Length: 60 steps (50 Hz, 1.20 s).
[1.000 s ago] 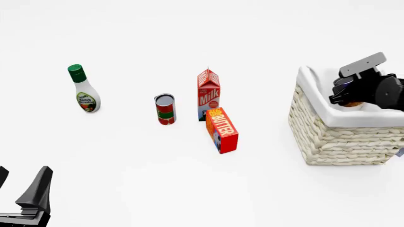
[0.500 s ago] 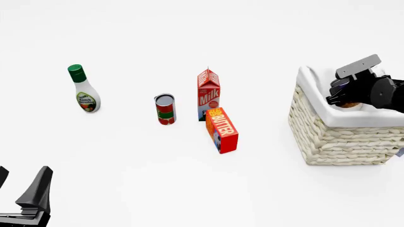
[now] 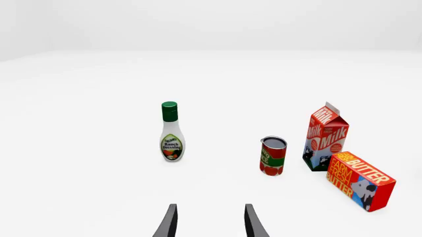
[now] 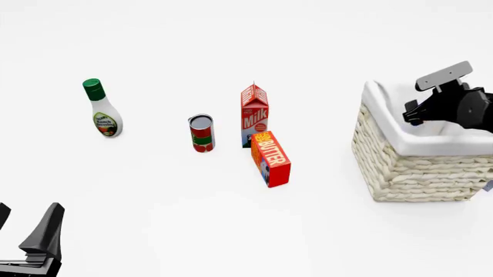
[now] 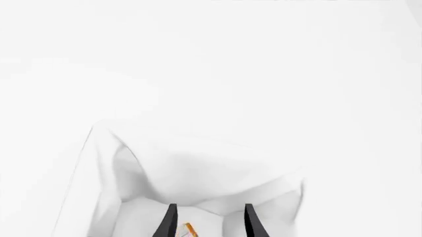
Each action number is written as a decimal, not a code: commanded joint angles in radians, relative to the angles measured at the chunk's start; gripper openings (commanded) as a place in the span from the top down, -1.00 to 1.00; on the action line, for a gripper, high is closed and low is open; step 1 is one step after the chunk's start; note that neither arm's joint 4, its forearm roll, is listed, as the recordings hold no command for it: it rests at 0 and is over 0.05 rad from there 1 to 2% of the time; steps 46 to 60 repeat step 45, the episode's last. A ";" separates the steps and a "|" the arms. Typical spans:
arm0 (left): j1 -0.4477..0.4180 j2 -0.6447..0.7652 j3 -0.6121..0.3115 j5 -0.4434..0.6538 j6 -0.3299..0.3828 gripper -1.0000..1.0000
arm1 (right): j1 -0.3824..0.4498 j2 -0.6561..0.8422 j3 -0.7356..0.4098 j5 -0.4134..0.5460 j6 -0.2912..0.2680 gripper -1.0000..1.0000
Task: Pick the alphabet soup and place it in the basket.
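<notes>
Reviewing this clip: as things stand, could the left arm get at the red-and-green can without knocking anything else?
Probably yes. The left gripper is open and looks straight across bare table; the red-and-green can stands upright a little to one side, apart from the milk carton and the dressing bottle. Whether the arm stretches that far cannot be told.

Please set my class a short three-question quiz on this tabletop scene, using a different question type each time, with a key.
1. True or false: the right gripper hangs over the basket.
2. Which is nearest the milk carton? A) the basket B) the butter box C) the right gripper
3. Fill in: the dressing bottle has a cap coloured ___.

Key: 1 true; 2 B; 3 green.
</notes>
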 commanded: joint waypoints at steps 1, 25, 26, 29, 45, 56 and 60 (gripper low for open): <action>0.000 0.000 0.000 0.000 0.000 -1.00 | 0.000 -0.013 -0.007 0.008 0.008 -1.00; 0.000 0.000 0.000 0.000 0.000 -1.00 | 0.097 -0.376 0.049 0.070 0.142 -1.00; 0.000 0.000 0.000 0.000 0.000 -1.00 | 0.097 -0.392 0.051 0.075 0.141 -1.00; 0.000 0.000 0.000 0.000 0.000 -1.00 | 0.104 -0.437 0.060 0.091 0.140 -1.00; 0.000 0.000 0.000 0.000 0.000 -1.00 | 0.190 -0.940 0.182 0.210 0.242 -1.00; 0.000 0.000 0.000 0.000 0.000 -1.00 | 0.190 -0.940 0.182 0.210 0.242 -1.00; 0.000 0.000 0.000 0.000 0.000 -1.00 | 0.190 -0.940 0.182 0.210 0.242 -1.00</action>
